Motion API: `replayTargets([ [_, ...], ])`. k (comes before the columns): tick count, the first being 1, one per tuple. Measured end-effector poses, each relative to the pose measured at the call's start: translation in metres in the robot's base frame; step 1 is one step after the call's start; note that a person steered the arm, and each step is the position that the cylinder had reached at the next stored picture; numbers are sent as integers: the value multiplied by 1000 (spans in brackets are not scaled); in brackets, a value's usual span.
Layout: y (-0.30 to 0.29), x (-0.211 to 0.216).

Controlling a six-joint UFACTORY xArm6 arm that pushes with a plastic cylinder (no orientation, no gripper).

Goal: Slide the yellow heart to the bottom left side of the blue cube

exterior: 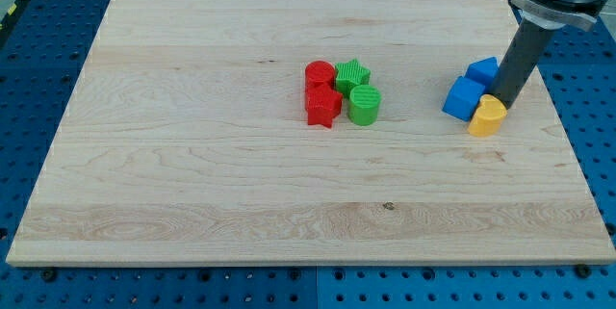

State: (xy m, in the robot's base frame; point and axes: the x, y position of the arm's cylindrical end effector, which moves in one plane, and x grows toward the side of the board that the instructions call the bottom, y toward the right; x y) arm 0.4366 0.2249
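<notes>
Bright, even overhead light, no hard glare on the wooden table (192, 155). Shadows are short and soft, tucked close under the blocks and beside the dark rod (518, 59). Focus is sharp across the board; wood grain is readable edge to edge. The board's outline shows perspective taper toward the view's top. No motion blur. Colours are saturated.

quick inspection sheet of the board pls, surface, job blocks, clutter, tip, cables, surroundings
surface: pale wooden board, flat.
job's things: yellow heart touching the lower right of a blue cube; a second blue block just above them.
clutter: red cylinder, red star, green star and green cylinder, bunched mid-board.
pincer: none; my tip sits at the yellow heart's upper right edge.
cables: nothing seen.
surroundings: blue perforated base around the board.
</notes>
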Motion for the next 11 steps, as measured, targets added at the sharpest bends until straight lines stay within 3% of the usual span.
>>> replayTargets([
  [2, 28, 20],
  [7, -47, 33],
  [8, -36, 40],
  [9, -21, 74],
  [10, -49, 95],
  [11, -56, 69],
])
